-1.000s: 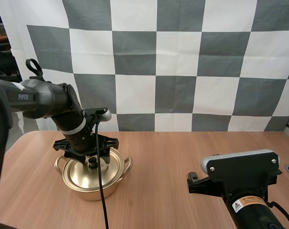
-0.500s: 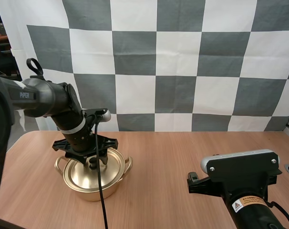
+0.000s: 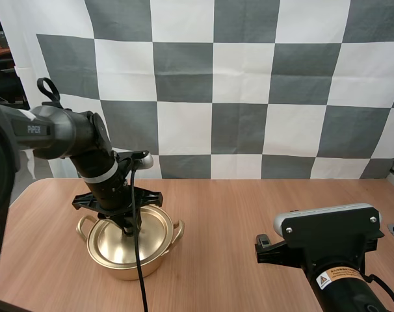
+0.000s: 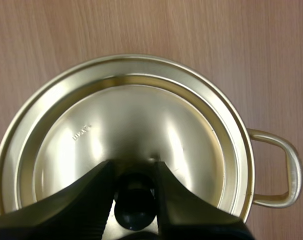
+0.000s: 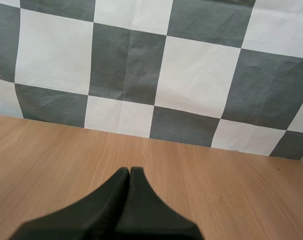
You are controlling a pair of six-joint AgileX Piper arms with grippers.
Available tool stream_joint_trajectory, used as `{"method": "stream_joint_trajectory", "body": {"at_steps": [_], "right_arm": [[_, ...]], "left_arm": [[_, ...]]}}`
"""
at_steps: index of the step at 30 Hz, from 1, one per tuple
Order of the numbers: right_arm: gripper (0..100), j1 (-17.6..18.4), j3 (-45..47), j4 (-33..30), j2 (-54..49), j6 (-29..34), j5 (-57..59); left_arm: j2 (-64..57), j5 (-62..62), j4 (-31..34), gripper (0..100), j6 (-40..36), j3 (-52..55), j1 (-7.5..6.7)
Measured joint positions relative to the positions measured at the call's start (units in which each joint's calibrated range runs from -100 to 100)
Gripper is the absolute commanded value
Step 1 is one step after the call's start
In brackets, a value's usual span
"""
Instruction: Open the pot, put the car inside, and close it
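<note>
A golden pot (image 3: 159,255) stands on the left part of the wooden table, with its golden lid (image 3: 112,246) seated on it. My left gripper (image 3: 128,227) reaches straight down onto the lid's centre. Seen from the left wrist, the lid (image 4: 136,125) sits inside the pot's rim (image 4: 244,150), and my left gripper (image 4: 134,167) has its fingers (image 4: 86,200) pressed on either side of the black knob (image 4: 135,202). My right gripper (image 5: 129,172) hovers over bare table, fingers together as one dark wedge. My right arm (image 3: 327,250) is at the near right.
The pot's side handle (image 4: 279,172) sticks out over the wood. Bare wooden table (image 3: 249,221) stretches between the pot and my right arm. The table's left edge (image 3: 18,195) runs close to the pot.
My left gripper's fingers have closed in from wide apart onto the lid's knob. The pot has shifted slightly to the right and nearer. The right arm has stayed still.
</note>
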Motion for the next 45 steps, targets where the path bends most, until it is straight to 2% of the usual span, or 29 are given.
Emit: {"method": "stream_joint_trajectory", "body": {"at_steps": [12, 18, 25, 32, 36, 42, 45], "right_arm": [[0, 0.00, 0.00, 0.15, 0.00, 0.00, 0.00], [0, 0.00, 0.00, 0.15, 0.00, 0.00, 0.17], [0, 0.00, 0.00, 0.15, 0.00, 0.00, 0.33], [0, 0.00, 0.00, -0.02, 0.00, 0.00, 0.15], [0, 0.00, 0.00, -0.62, 0.39, 0.00, 0.35], [0, 0.00, 0.00, -1.49, 0.39, 0.00, -0.10], [0, 0.00, 0.00, -4.07, 0.39, 0.00, -5.36]], "left_arm": [[-2.29, -2.18, 0.28, 0, 0.00, -1.82, 0.00], [-7.33, 1.71, 0.06, 0, 0.00, -5.84, 0.00], [-14.12, 6.82, -0.19, 0, 0.00, -12.90, 0.00], [-22.62, 15.98, -0.19, 0, 0.09, -25.62, 0.00], [-26.91, 16.17, -0.32, 0, 0.09, -32.55, 0.00], [-29.63, 16.17, -0.32, 0, 0.09, -36.42, 0.00], [-33.93, 16.17, -0.32, 0, 0.09, -42.42, 0.00]]}}
